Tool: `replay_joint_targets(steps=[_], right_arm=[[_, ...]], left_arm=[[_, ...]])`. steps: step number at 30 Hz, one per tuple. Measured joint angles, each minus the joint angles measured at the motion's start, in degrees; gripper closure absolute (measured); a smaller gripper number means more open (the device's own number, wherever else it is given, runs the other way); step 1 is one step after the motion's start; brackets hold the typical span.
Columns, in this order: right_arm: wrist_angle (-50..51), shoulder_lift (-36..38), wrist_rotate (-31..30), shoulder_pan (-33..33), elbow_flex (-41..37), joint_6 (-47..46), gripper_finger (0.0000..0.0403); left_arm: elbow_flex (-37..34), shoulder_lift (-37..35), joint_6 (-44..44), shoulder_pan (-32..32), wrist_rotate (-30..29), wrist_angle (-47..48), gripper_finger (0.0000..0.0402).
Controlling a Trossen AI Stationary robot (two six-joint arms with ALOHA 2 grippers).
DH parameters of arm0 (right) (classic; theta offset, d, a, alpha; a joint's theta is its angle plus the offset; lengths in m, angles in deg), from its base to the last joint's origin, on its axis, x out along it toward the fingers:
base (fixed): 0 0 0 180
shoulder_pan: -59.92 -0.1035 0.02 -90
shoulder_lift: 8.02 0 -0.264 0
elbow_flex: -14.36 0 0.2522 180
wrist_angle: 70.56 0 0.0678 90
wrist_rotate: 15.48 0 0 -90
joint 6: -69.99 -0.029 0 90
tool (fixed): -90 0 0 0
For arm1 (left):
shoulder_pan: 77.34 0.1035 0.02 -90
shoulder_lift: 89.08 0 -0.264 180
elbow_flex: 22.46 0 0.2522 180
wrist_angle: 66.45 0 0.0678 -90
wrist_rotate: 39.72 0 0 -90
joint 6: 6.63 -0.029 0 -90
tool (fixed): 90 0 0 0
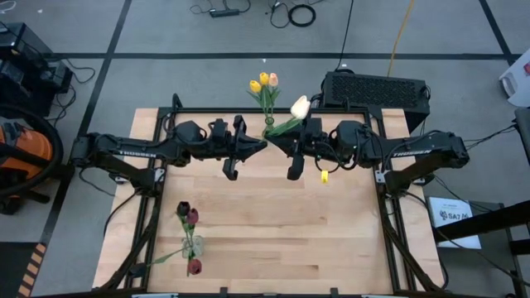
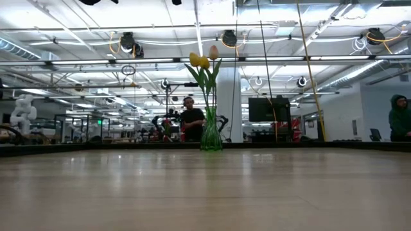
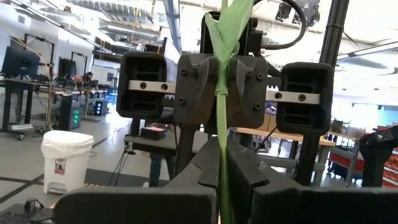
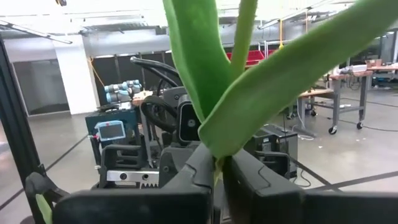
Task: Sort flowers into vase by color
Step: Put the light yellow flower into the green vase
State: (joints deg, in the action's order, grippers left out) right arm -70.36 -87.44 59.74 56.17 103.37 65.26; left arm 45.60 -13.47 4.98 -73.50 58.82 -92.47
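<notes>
Both grippers meet above the table's far middle, facing each other and shut on one tulip. In the high view my left gripper (image 1: 260, 146) comes from the left and my right gripper (image 1: 280, 143) from the right. The tulip's cream head (image 1: 300, 106) and green leaves (image 1: 286, 126) point toward the far edge. A green glass vase (image 2: 210, 138) stands at the far edge and holds yellow and peach tulips (image 1: 263, 82). A clear vase (image 1: 193, 246) near the left front holds dark red and near-black tulips (image 1: 187, 214). Neither gripper shows in the low view. My left gripper (image 3: 219, 186) pinches the tulip's thin green stem (image 3: 221, 146) between its two fingers, level from the table's left, fingers across the stem. The tulip is lifted clear. My right gripper (image 4: 217, 180) pinches the stem (image 4: 217, 165) just below where the leaves (image 4: 249, 106) spread, level from the table's right.
A black box (image 1: 374, 89) sits just beyond the table's far right edge. The black frame rail (image 1: 248, 110) runs along the far edge beside the green vase. Bare wood (image 1: 281, 223) stretches across the middle and right front.
</notes>
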Motion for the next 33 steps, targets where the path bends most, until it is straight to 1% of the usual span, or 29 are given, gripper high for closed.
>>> replay_joint_targets(steps=[4, 6, 11, 14, 17, 21, 27, 30, 33], right_arm=[[0.05, 0.0, 0.06, 0.2, 0.0, -0.42, 0.0389], [0.15, 0.0, 0.12, 0.29, 0.0, -0.55, 0.0393], [1.02, 0.0, -0.14, 1.11, 0.0, -0.57, 0.0399], [2.27, 0.0, -2.0, 1.59, 0.0, -0.59, 0.0399], [3.25, 0.03, -4.12, 1.95, 0.0, -0.57, 0.0399], [5.2, 0.28, -8.16, 2.66, 0.02, -0.55, 0.0399], [6.5, -0.05, -14.86, 5.52, 0.04, -0.47, 0.0399], [8.05, -1.16, -18.29, 7.7, 0.09, -2.16, 0.0399], [8.46, -2.31, -18.8, 9.93, 0.07, -2.6, 0.0399]], left_arm=[[0.0, 0.0, 0.02, 0.0, 0.03, 0.17, 0.0387], [0.0, 0.0, 0.04, 0.0, 0.65, 0.4, 0.0379], [0.0, 0.0, 0.06, 0.31, 1.01, 2.15, 0.0329], [0.0, -1.36, 0.08, 1.88, 1.18, 5.21, 0.0298], [0.88, -4.64, 0.03, 4.39, 1.39, 11.93, 0.0274], [1.53, -10.54, -0.37, 8.37, 1.53, 19.84, 0.0257], [1.53, -19.13, -0.48, 13.48, 1.21, 28.25, 0.0253], [1.53, -22.35, -0.5, 15.01, -1.7, 31.21, 0.0254], [1.53, -24.83, -0.54, 15.97, -3.83, 33.86, 0.0254]])
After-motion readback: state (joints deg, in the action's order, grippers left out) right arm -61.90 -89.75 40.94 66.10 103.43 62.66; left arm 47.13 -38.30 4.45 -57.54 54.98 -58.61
